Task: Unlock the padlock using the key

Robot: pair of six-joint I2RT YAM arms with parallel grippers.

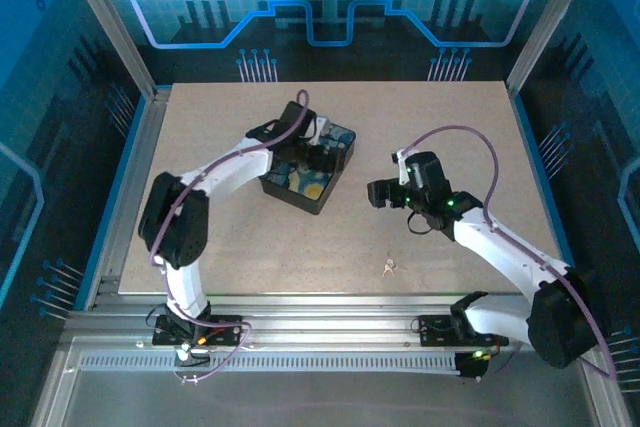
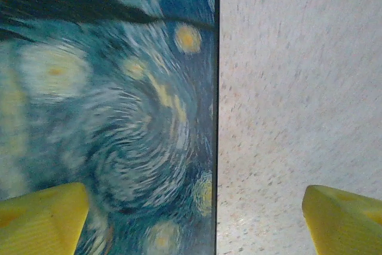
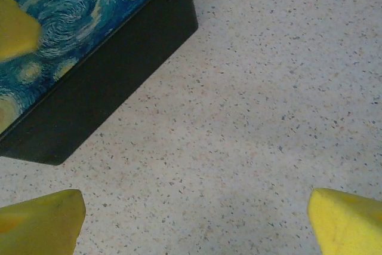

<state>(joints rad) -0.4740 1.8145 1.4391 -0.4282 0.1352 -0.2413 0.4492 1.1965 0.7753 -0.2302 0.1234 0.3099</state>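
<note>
Left gripper point(image 2: 196, 190) over the painted box point(image 1: 300, 187), right gripper point(image 3: 196, 195) beside it, both gaping wide and empty. The key point(image 1: 388, 267) lies alone near the front edge of the table point(image 1: 250, 247): probably light, stiff and skiddy, so pinch its head.

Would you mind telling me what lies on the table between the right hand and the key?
In the top view that stretch of table is bare, from the right hand to the key.
</note>
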